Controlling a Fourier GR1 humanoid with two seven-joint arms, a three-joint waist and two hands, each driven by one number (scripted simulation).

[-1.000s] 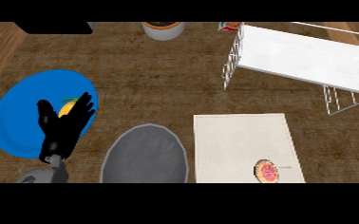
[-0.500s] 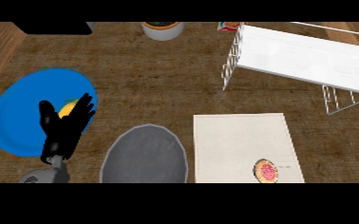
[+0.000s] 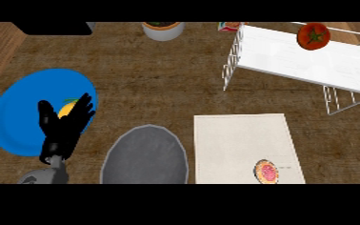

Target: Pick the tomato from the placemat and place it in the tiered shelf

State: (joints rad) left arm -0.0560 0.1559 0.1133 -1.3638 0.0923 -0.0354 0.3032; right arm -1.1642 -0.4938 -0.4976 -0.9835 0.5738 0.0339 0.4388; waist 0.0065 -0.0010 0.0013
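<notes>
A red tomato (image 3: 313, 35) with a green stem shows over the top tier of the white wire shelf (image 3: 281, 59) at the upper right; I cannot tell whether it rests on the tier. No hand is near it. The pale placemat (image 3: 243, 140) lies at the lower right, far from the tomato. My left hand (image 3: 63, 126) stays open at the lower left, fingers up, over the edge of a blue plate (image 3: 28, 109). My right hand does not show.
A yellow-orange fruit (image 3: 68, 107) lies on the blue plate, partly behind my left hand. A grey oval mat (image 3: 146, 156) sits at the bottom centre. A small round pink item (image 3: 266, 171) lies on the placemat. A potted plant (image 3: 163, 29) stands at the back.
The tomato now shows on the shelf's top at the upper right, where earlier frames showed none. My left hand has not moved.
</notes>
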